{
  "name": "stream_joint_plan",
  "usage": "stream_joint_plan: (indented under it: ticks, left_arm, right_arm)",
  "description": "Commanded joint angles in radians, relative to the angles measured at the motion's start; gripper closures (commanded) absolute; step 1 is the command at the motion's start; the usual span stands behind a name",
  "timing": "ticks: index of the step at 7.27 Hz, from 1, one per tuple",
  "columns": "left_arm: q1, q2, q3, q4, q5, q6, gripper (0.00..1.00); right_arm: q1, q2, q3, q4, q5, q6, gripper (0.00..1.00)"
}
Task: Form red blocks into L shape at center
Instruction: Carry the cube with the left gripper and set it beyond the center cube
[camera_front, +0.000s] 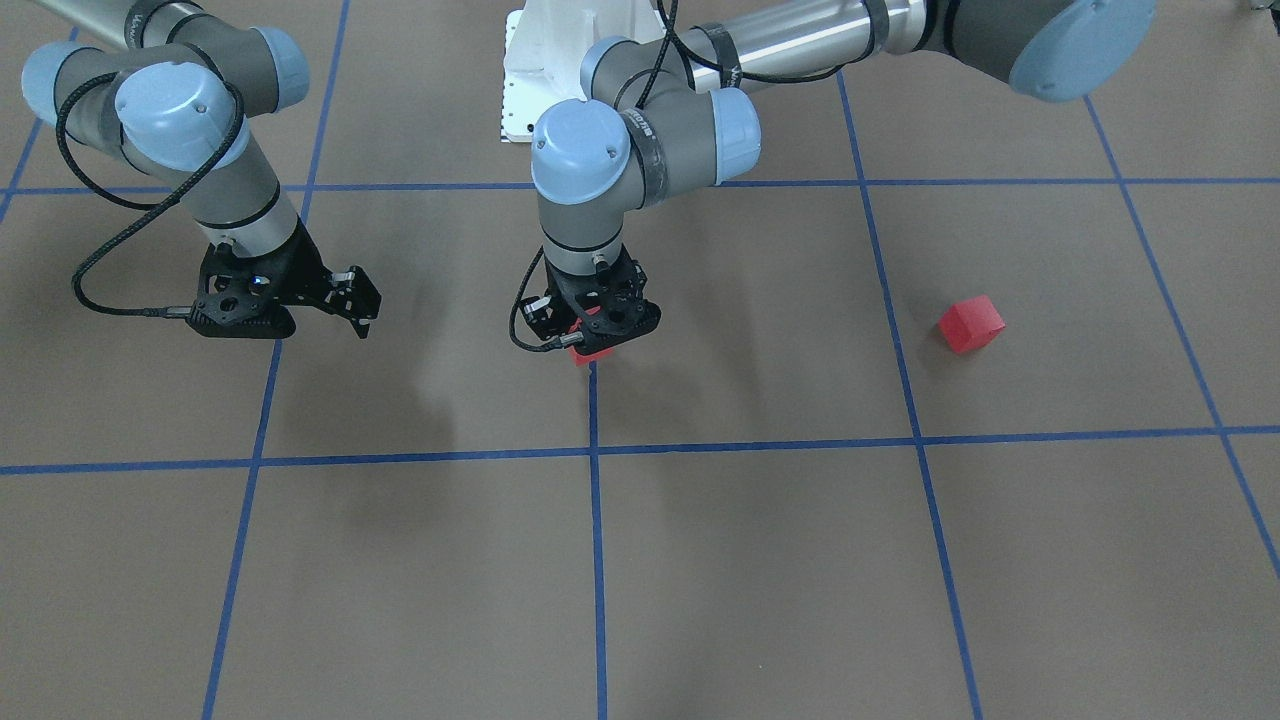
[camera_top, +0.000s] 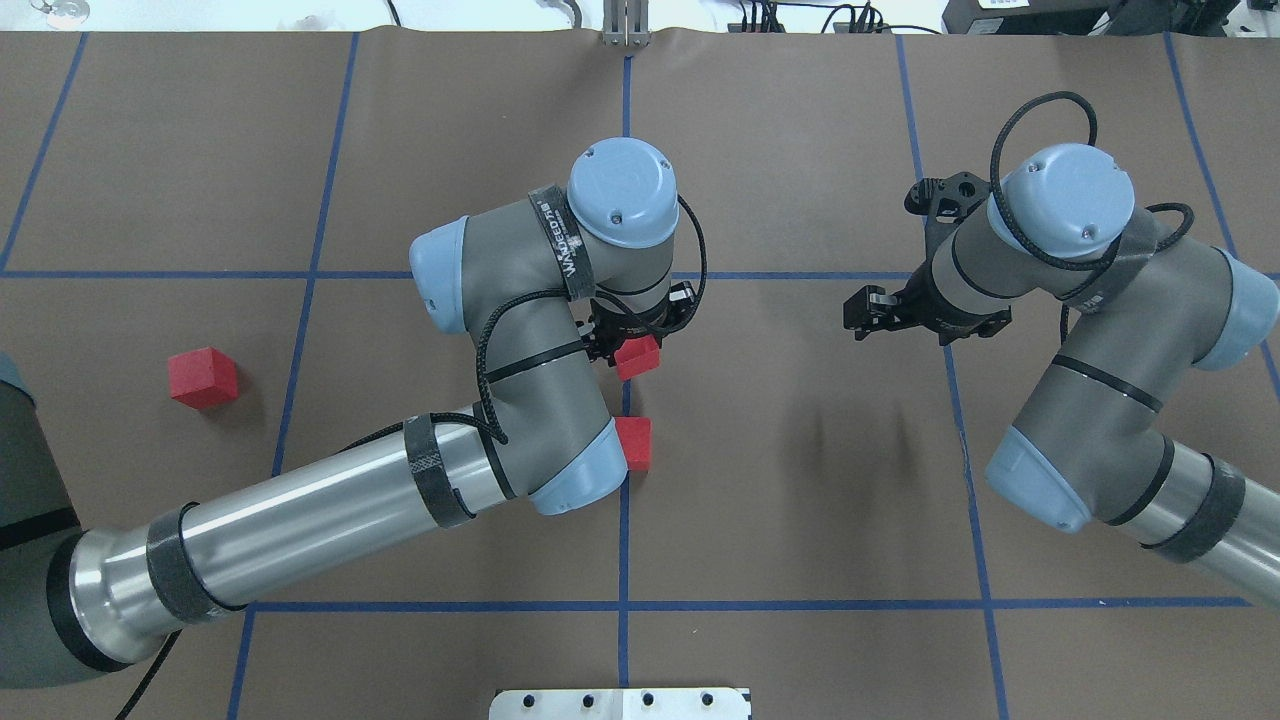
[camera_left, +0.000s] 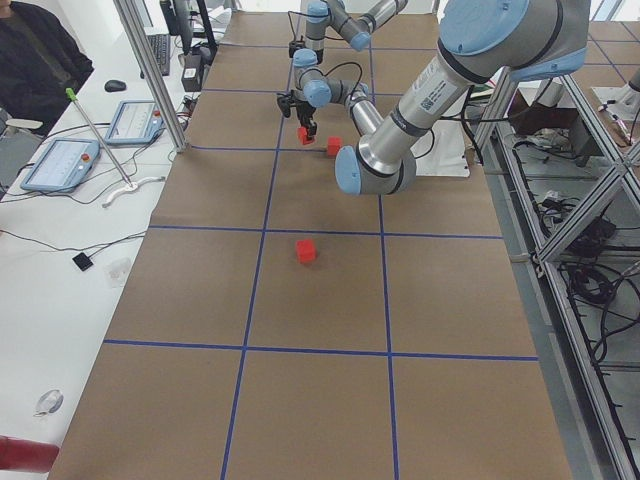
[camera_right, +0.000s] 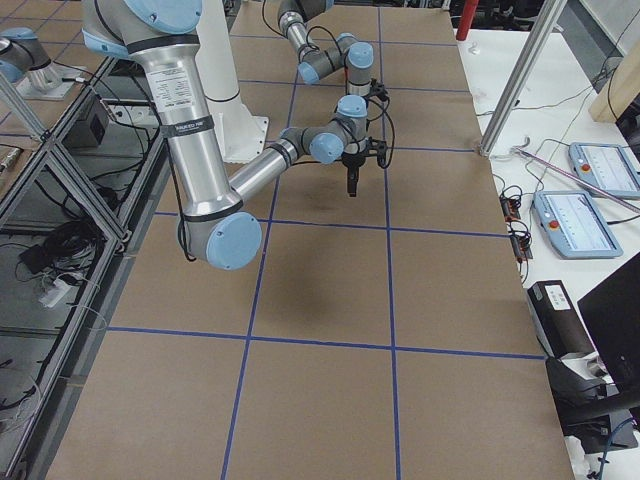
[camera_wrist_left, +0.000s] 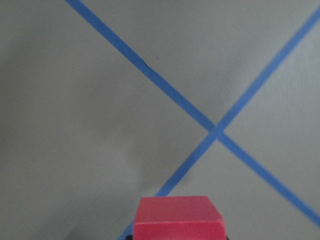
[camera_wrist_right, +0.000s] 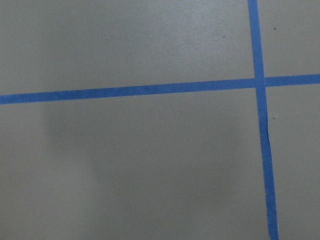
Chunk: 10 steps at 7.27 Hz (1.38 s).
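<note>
My left gripper (camera_front: 592, 338) is shut on a red block (camera_top: 637, 357) and holds it low over the center's vertical blue tape line (camera_front: 595, 420). The block fills the bottom of the left wrist view (camera_wrist_left: 178, 218). It does not touch the surface. A second red block (camera_top: 634, 443) lies on the same line, a short gap nearer the robot's base, partly under my left arm. The third red block (camera_top: 203, 378) lies alone on the robot's far left and also shows in the front view (camera_front: 971, 323). My right gripper (camera_top: 858, 315) hangs open and empty on the right.
The brown surface (camera_top: 800, 480) carries a blue tape grid. My left forearm (camera_top: 300, 510) lies across the left half. A white base plate (camera_top: 620, 703) sits at the near edge. Operator tablets (camera_left: 60, 165) lie on a side table beyond the surface.
</note>
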<state>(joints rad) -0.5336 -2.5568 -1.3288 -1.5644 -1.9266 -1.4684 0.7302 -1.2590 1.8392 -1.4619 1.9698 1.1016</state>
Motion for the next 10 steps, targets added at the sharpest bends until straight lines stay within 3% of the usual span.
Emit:
stream_joint_plan:
  ticks: [1, 5, 10]
  left_arm:
    - [0.012, 0.007, -0.026, 0.044, -0.002, 0.192, 1.00]
    - [0.063, 0.038, -0.015, -0.040, 0.003, 0.209, 1.00]
    - [0.064, 0.050, -0.018, -0.056, 0.006, 0.215, 1.00]
  right_arm:
    - [0.000, 0.001, 0.000, 0.000, 0.000, 0.000, 0.00]
    - [0.000, 0.003, -0.002, 0.000, 0.000, 0.000, 0.00]
    - [0.000, 0.004, 0.000, 0.000, 0.000, 0.000, 0.00]
